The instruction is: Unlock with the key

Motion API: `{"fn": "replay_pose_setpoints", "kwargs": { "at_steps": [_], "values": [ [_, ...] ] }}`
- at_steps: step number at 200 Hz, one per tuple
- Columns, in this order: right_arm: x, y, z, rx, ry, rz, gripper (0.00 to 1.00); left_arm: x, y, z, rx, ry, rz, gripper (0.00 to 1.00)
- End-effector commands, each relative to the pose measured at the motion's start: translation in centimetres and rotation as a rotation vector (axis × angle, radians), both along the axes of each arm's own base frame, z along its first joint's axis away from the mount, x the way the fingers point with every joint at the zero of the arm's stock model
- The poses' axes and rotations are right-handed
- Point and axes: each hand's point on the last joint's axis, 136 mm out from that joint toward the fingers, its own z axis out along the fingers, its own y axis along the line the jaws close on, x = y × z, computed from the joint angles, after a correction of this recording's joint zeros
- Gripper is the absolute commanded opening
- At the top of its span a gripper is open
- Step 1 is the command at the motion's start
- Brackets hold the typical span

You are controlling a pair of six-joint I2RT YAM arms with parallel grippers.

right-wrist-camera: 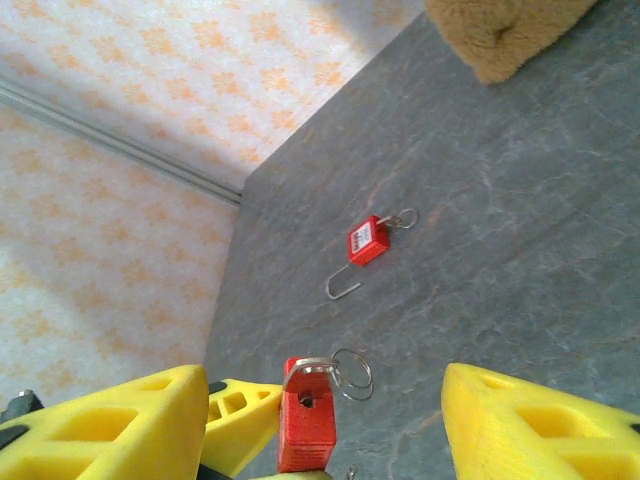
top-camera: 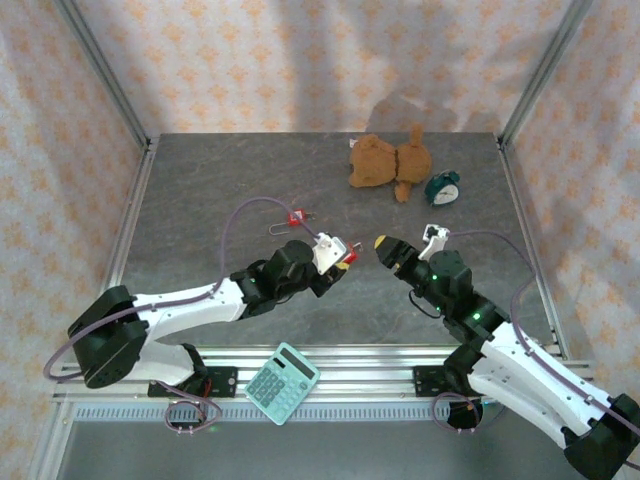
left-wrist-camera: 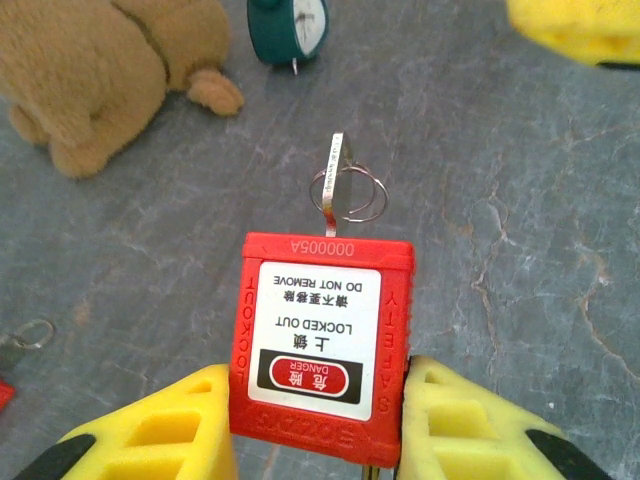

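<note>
A red safety padlock (left-wrist-camera: 322,335) with a white "LOCKED OUT" label is held above the table, and my left gripper (left-wrist-camera: 320,430) is shut on its sides. A silver key (left-wrist-camera: 335,165) with a wire ring (left-wrist-camera: 348,195) sticks out of the lock's far end. From the right wrist the same padlock (right-wrist-camera: 306,415) and key (right-wrist-camera: 312,367) sit between the wide-apart yellow fingers of my right gripper (right-wrist-camera: 320,425), which is open and touches neither. From above, the left gripper (top-camera: 338,258) and right gripper (top-camera: 408,240) face each other at mid-table.
A second red padlock (right-wrist-camera: 367,240) with an open shackle lies on the grey table (top-camera: 200,200), left of centre. A brown plush bear (top-camera: 385,162) and a teal alarm clock (top-camera: 442,187) sit at the back right. A teal calculator (top-camera: 282,383) lies at the near edge.
</note>
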Motion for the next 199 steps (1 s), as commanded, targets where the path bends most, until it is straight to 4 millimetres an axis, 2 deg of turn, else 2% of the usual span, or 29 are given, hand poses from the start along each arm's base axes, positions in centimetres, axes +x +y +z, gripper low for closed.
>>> {"fn": "replay_pose_setpoints", "kwargs": {
  "at_steps": [1, 137, 199],
  "values": [
    [0.1, -1.2, -1.5, -0.030, 0.036, -0.060, 0.62, 1.1, -0.2, -0.5, -0.049, 0.014, 0.054, 0.19],
    [0.0, -1.4, -2.2, -0.058, 0.062, -0.064, 0.62, 3.0, -0.8, -8.4, -0.015, 0.174, 0.119, 0.19],
    [0.1, -1.5, -2.5, -0.059, 0.071, -0.075, 0.62, 3.9, 0.2, -10.0, -0.032, 0.212, 0.156, 0.19]
  ]
}}
